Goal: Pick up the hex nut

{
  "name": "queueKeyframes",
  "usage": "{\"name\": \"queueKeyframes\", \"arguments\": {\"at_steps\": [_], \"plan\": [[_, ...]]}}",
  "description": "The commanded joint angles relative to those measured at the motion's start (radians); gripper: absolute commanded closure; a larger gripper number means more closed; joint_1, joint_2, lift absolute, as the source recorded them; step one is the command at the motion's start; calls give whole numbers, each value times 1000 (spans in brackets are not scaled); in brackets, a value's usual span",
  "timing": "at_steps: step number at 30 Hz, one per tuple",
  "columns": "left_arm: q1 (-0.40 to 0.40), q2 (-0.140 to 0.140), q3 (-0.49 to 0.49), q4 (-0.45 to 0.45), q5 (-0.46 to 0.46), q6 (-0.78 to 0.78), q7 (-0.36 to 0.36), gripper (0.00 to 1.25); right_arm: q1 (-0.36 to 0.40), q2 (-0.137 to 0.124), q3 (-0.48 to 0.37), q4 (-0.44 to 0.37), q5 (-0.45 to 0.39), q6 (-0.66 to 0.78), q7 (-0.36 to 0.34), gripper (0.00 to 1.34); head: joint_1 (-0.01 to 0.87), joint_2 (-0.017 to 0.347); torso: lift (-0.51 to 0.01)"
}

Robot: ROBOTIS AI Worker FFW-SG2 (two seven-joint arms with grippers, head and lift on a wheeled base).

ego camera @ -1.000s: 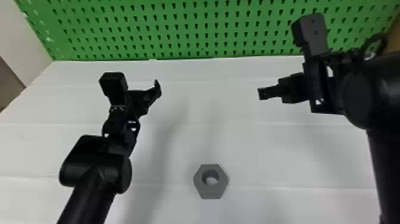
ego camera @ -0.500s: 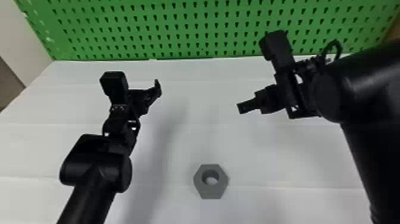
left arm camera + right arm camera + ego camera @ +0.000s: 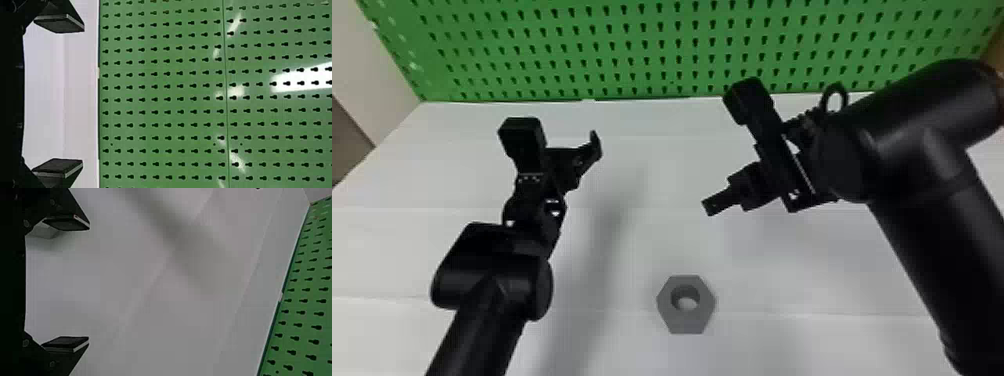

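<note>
right end effector (image 3: 712,206) nearer nut (image 3: 687,322), wide open

Workshop-like spot: green pegboard (image 3: 642,50) behind plain white worktop (image 3: 652,240).

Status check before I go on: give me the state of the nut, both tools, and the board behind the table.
Hex nut: lying flat on the white table, hole facing up, not held.
Left tool: open, empty, above the table.
Right tool: open, empty, above the table.
Green pegboard: standing upright at the table's far edge.
</note>
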Motion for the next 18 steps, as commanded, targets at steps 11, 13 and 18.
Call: {"name": "queueKeyframes", "arguments": {"at_steps": [11,13,18], "plan": [[-7,0,-1,8,-10,0,0,81,-62,-13,115,125,-101,3,0,259,785,149,-82],[-8,0,-1,9,-11,0,0,81,-71,-15,130,141,-115,3,0,259,785,149,-82],[-18,0,-1,14,-16,0,0,81,-88,-18,160,171,-151,3,0,259,785,149,-82]]}}
